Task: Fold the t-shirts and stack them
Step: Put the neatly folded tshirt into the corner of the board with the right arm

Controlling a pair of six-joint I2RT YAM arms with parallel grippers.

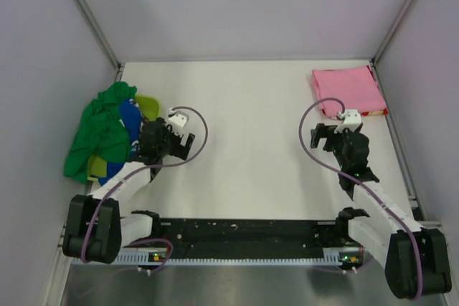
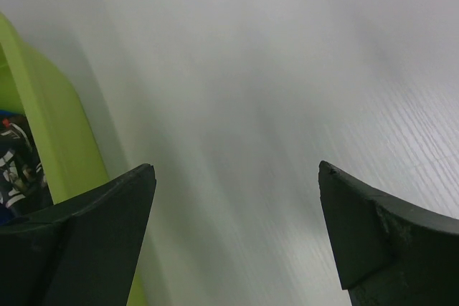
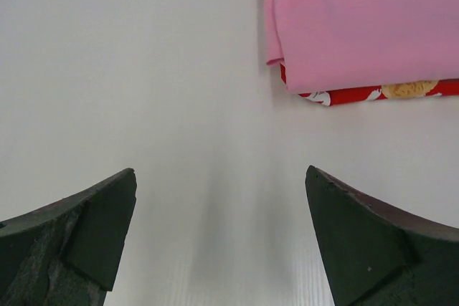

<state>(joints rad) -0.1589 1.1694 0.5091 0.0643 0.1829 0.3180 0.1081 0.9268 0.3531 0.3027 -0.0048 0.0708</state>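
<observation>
Both claws gape wide and hold nothing: left gripper just beside the crumpled heap, right gripper near the folded stack. Across the flat white table I judge the next job is fetching a shirt. I would pinch the large rumpled green t-shirt by an outer edge and drag it to the middle. The folded plain pink t-shirt lies on the red printed t-shirt, well apart. The blue t-shirt in the yellow-green bin is tangled in and may snag.
</observation>
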